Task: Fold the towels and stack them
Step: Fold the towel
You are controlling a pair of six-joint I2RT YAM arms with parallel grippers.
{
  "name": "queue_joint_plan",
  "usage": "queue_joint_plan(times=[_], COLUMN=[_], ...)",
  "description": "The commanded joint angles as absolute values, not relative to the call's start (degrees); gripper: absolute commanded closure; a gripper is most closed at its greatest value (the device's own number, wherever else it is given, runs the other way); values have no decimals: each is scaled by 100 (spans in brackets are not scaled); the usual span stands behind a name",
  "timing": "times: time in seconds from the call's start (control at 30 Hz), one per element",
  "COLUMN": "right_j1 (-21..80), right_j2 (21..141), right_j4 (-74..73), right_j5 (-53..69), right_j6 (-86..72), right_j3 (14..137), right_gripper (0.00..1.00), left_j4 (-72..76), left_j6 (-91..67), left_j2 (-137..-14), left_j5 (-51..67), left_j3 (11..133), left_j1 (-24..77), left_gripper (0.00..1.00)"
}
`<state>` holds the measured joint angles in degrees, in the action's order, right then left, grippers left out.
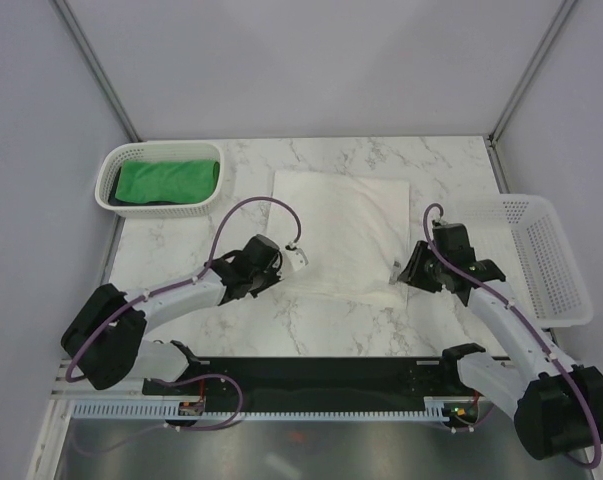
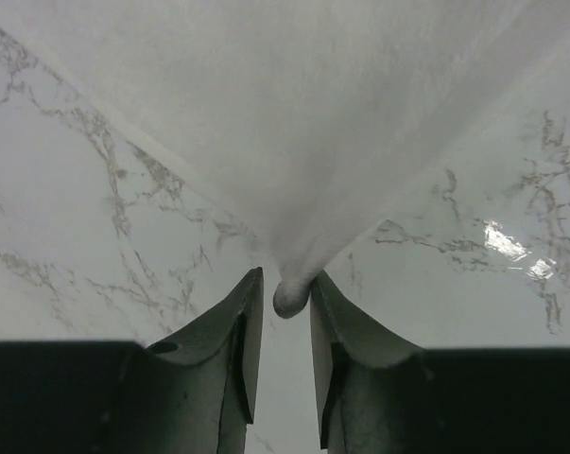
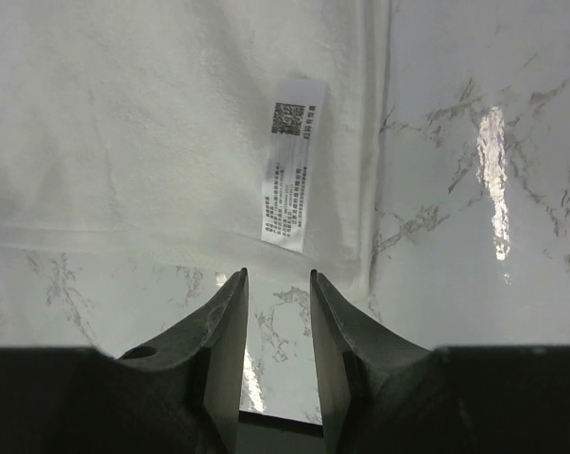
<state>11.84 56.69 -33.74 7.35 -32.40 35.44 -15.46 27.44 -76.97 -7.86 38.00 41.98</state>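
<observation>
The white towel [image 1: 346,230] lies spread flat on the marble table [image 1: 181,250]. My left gripper [image 1: 299,258] is at its near left corner. In the left wrist view the towel [image 2: 294,123] narrows to a rolled corner tip [image 2: 291,298] that hangs between the parted fingers of the left gripper [image 2: 286,279], with a gap on its left side. My right gripper [image 1: 399,270] is at the near right corner. The right gripper [image 3: 277,276] is open over bare marble, just short of the towel's [image 3: 124,123] edge and its printed label [image 3: 292,180]. The green towel [image 1: 168,180] lies in the left basket [image 1: 116,165] on a dark one [image 1: 151,204].
A white mesh basket [image 1: 546,260] stands at the right table edge, close beside my right arm, and holds nothing. The grey booth walls close in the back and sides. A black strip [image 1: 311,375] runs along the near edge between the arm bases.
</observation>
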Motion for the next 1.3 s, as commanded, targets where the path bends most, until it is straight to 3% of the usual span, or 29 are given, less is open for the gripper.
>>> queue_joint_plan(times=[0.0,0.07,0.1,0.2,0.43,0.63,0.83,1.27], right_j1=[1213,1204,1204,1204,1195,1204,1204,1204], right_j2=[5519,5554,5581,5704,6029,6284,5916,5467], right_j4=[-3761,-3840,-3841,-3806,-3498,-3568,-4078,-4087], right_j5=[466,317,290,185,-131,-114,-229,-35], right_j6=[-3471,-3533,-3559,-3779,-4227,-4833,-6008,-7575], right_j3=[4165,4262,4280,4237,3999,3683,3595,2927], right_gripper=[60,59,59,59,60,65,64,57], left_j4=[-2039,-2144,-2197,-2206,-1926,-1222,-1872,-1485], left_j6=[2215,2040,2022,1846,794,-603,-1062,-1863], left_j2=[-7542,-7366,-7287,-6935,-6688,-7566,-8069,-8498], left_j5=[-1661,-1723,-1705,-1565,-302,781,38,483], left_j3=[4034,4069,4078,4078,4701,4703,4861,4421], left_j1=[4210,4201,4201,4184,3868,3542,3375,2857], left_gripper=[65,64,55,51,51,51,52,52])
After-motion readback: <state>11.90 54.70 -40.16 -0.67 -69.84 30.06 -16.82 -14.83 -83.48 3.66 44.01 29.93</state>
